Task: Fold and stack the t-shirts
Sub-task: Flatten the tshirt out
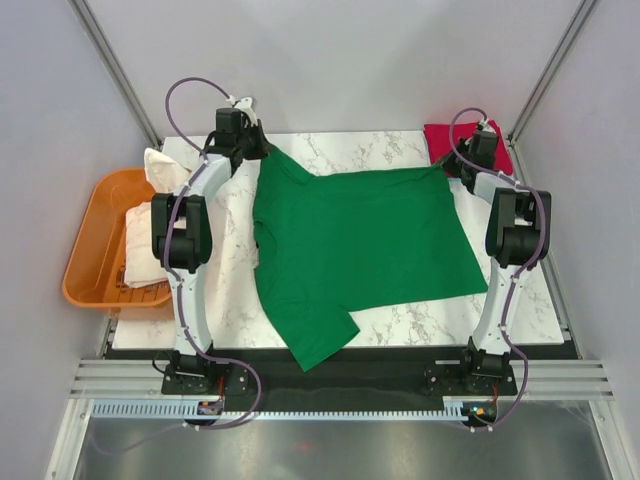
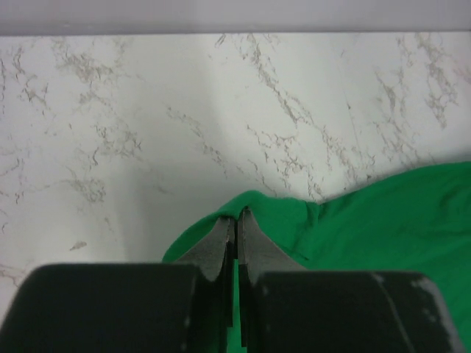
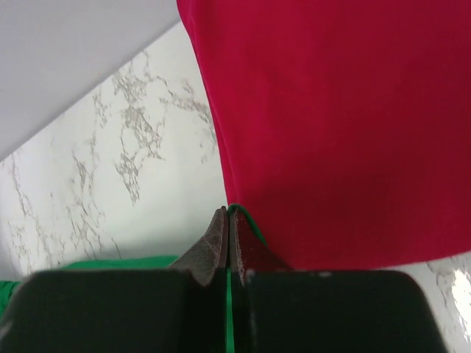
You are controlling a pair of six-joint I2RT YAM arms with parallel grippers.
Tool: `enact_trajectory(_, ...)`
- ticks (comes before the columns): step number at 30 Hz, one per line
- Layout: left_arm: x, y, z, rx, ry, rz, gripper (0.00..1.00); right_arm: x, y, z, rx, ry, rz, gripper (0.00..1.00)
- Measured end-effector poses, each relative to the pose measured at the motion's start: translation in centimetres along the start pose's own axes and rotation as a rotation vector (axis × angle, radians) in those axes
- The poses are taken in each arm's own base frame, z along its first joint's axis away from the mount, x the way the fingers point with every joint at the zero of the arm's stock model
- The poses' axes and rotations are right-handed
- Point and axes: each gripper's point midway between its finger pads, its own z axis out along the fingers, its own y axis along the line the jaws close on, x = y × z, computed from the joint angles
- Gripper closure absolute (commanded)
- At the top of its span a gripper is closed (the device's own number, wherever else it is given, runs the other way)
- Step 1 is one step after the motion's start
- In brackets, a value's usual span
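A bright green t-shirt [image 1: 360, 245] lies spread on the marble table [image 1: 235, 290], one sleeve hanging over the near edge. My left gripper [image 1: 262, 150] is shut on its far left corner; the wrist view shows green cloth [image 2: 368, 220] pinched between the fingertips [image 2: 237, 217]. My right gripper [image 1: 452, 165] is shut on the far right corner; a thin green edge [image 3: 246, 217] shows between its fingers. A red t-shirt [image 1: 445, 140] lies folded at the far right corner and fills the upper right of the right wrist view [image 3: 346, 125]. White shirts [image 1: 140, 245] sit in the tub.
An orange plastic tub [image 1: 90, 240] stands off the table's left edge, with white cloth draped over its rim onto the table [image 1: 165, 165]. Grey walls close in on both sides. The table's black front strip [image 1: 380, 365] runs between the arm bases.
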Motion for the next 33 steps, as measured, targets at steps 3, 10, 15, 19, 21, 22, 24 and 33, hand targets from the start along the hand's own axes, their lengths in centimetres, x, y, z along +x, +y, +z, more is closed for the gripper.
enact_trajectory(3, -1.4, -0.4, 0.1, 0.032, -0.027, -0.02, 0.98, -0.7, 0.3, 0.3, -0.009, -0.02, -0.001, 1.0)
enact_trajectory(10, -2.4, -1.9, -1.0, 0.073, -0.062, -0.037, 0.98, -2.4, -0.2, -1.2, 0.071, -0.06, -0.024, 1.0)
enact_trajectory(15, -4.2, -4.6, -2.3, 0.162, -0.116, -0.064, 0.98, -6.4, 0.8, -5.0, 0.141, -0.14, -0.063, 1.0)
enact_trajectory(19, -4.7, -6.7, -2.1, 0.232, -0.131, -0.084, 0.98, -9.2, 1.5, -6.5, 0.173, -0.204, -0.09, 1.0)
enact_trajectory(21, -4.5, -7.4, -1.4, 0.264, -0.13, -0.096, 0.98, -9.4, 1.1, -6.6, 0.203, -0.201, -0.097, 1.0)
enact_trajectory(22, -4.4, -7.7, -1.1, 0.275, -0.13, -0.101, 0.98, -9.3, 0.8, -6.6, 0.217, -0.197, -0.099, 1.0)
enact_trajectory(24, -3.8, -8.0, -0.1, 0.29, -0.12, -0.115, 0.98, -8.9, -0.2, -6.6, 0.257, -0.184, -0.101, 1.0)
enact_trajectory(33, -0.4, -10.2, 4.2, 0.375, -0.043, -0.163, 0.98, -7.5, -6.8, -7.9, 0.498, -0.122, -0.077, 1.0)
